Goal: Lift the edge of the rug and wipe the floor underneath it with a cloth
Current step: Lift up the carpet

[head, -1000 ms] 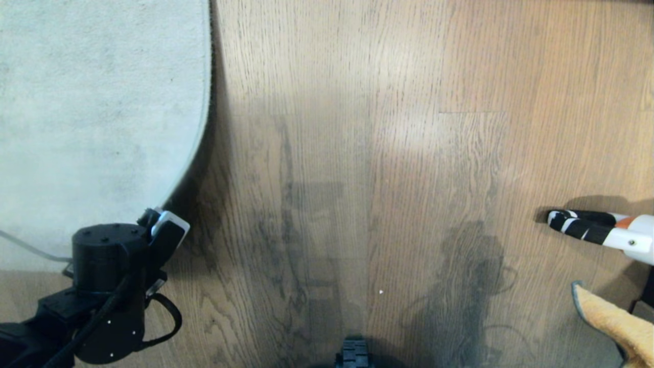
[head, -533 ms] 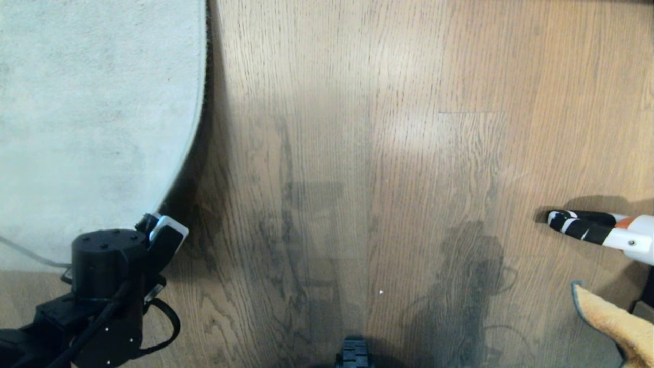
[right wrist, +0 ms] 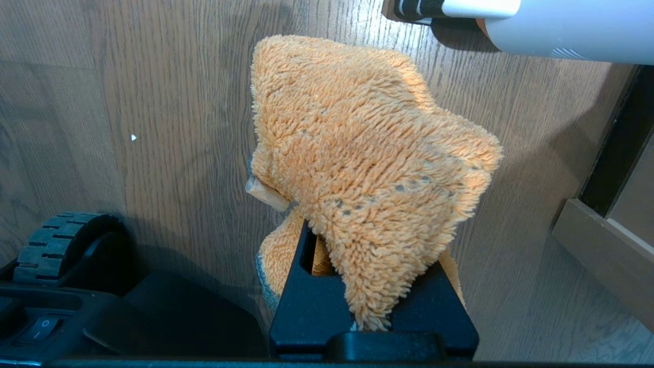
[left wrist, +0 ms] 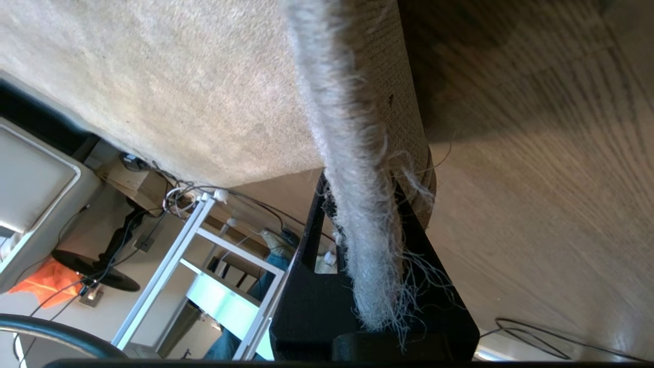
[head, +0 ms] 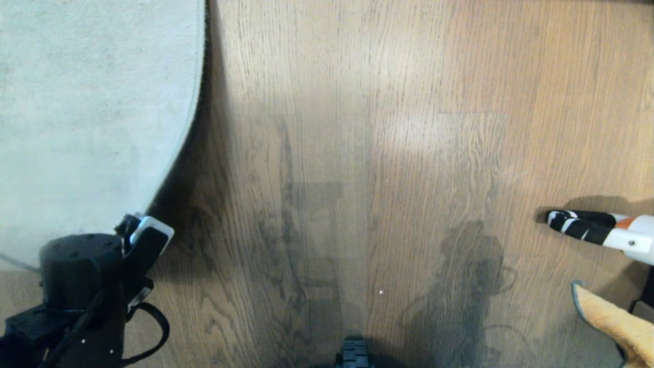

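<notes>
The pale grey rug [head: 92, 112] fills the upper left of the head view, its near corner raised off the brown wood floor [head: 357, 153] and casting a dark shadow beside it. My left gripper [head: 134, 228] is shut on that corner. In the left wrist view the frayed rug edge [left wrist: 352, 153] runs between the black fingers [left wrist: 310, 225], and the tan backing [left wrist: 401, 102] faces the floor. My right gripper [right wrist: 368, 245] is shut on the fuzzy orange cloth [right wrist: 368, 143], which hangs above the floor at the lower right [head: 613, 322].
A white, black and orange hand vacuum [head: 603, 230] lies on the floor at the right, close to the cloth. My base wheel [head: 354, 355] shows at the bottom middle. Past the rug stand a white rack [left wrist: 204, 266], cables and a person's leg [left wrist: 265, 271].
My left gripper has drawn back toward the lower left with the rug corner, pulling the rug edge left and baring more floor. The right arm and cloth have not moved.
</notes>
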